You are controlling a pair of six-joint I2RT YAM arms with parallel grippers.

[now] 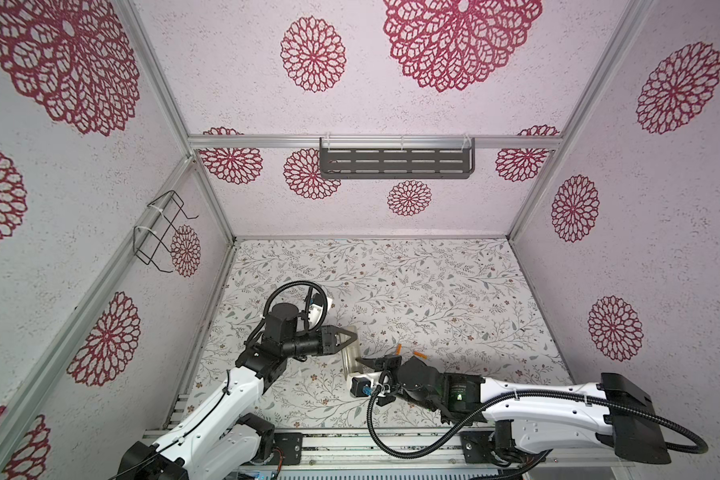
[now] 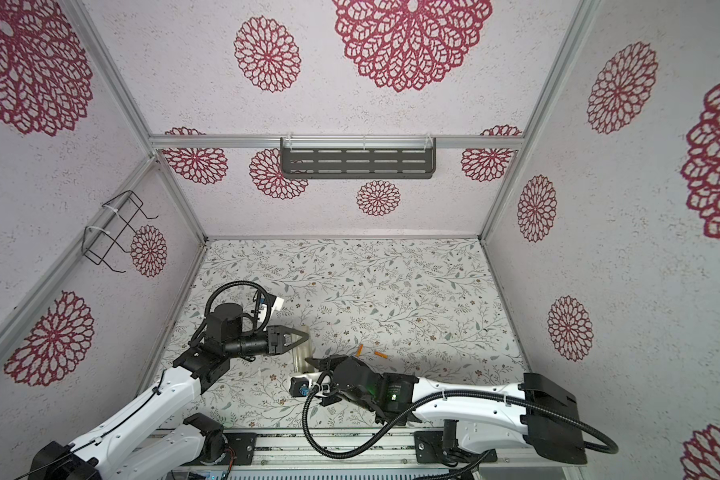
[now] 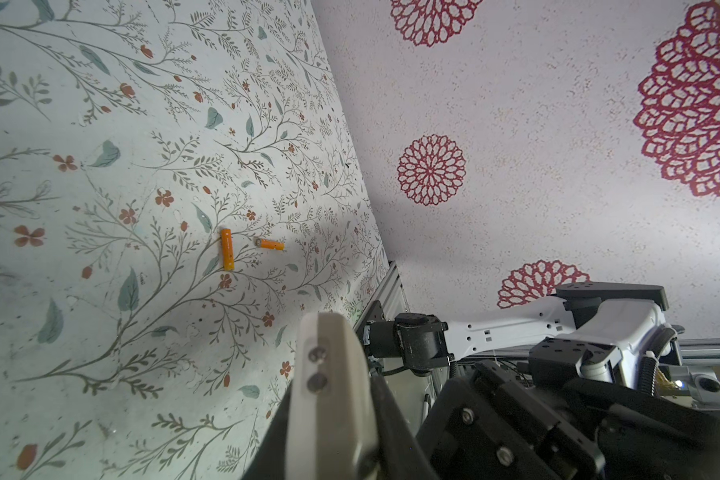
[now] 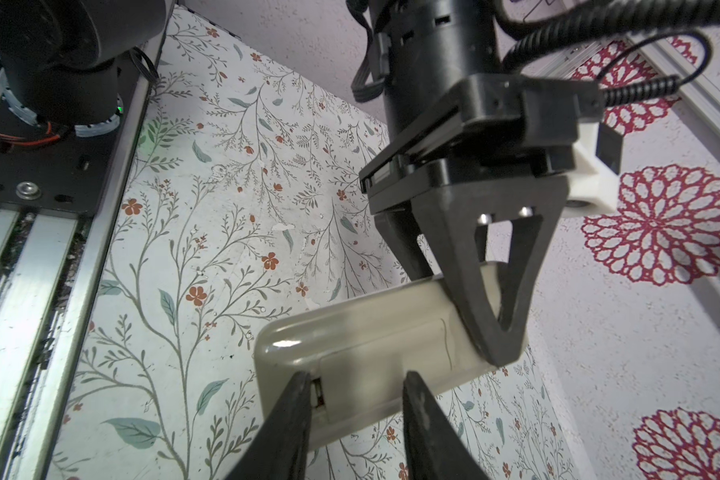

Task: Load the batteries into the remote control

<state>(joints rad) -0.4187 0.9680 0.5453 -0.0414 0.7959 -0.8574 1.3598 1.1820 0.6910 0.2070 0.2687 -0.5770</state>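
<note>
The remote control [image 4: 350, 332] is held beige back up above the table, seen in both top views [image 1: 348, 358] [image 2: 299, 358]. My left gripper [image 1: 353, 338] [image 3: 333, 415] is shut on one end of it. At the other end, my right gripper [image 4: 358, 376] [image 1: 361, 362] stands open, one fingertip at the edge of the battery cover panel [image 4: 371, 365] and the other over the panel itself. A dark gap shows at that panel's edge beside one fingertip [image 4: 302, 386]. Two orange batteries [image 1: 398, 348] [image 1: 420, 355] lie on the table just beyond the right gripper, clear in the left wrist view [image 3: 227, 248] [image 3: 271, 244].
The floral table [image 1: 433, 291] is walled on three sides. A grey slotted shelf [image 1: 395, 162] hangs on the back wall and a black wire basket [image 1: 159, 232] on the left wall. An aluminium rail [image 1: 350, 444] with the arm bases runs along the front edge.
</note>
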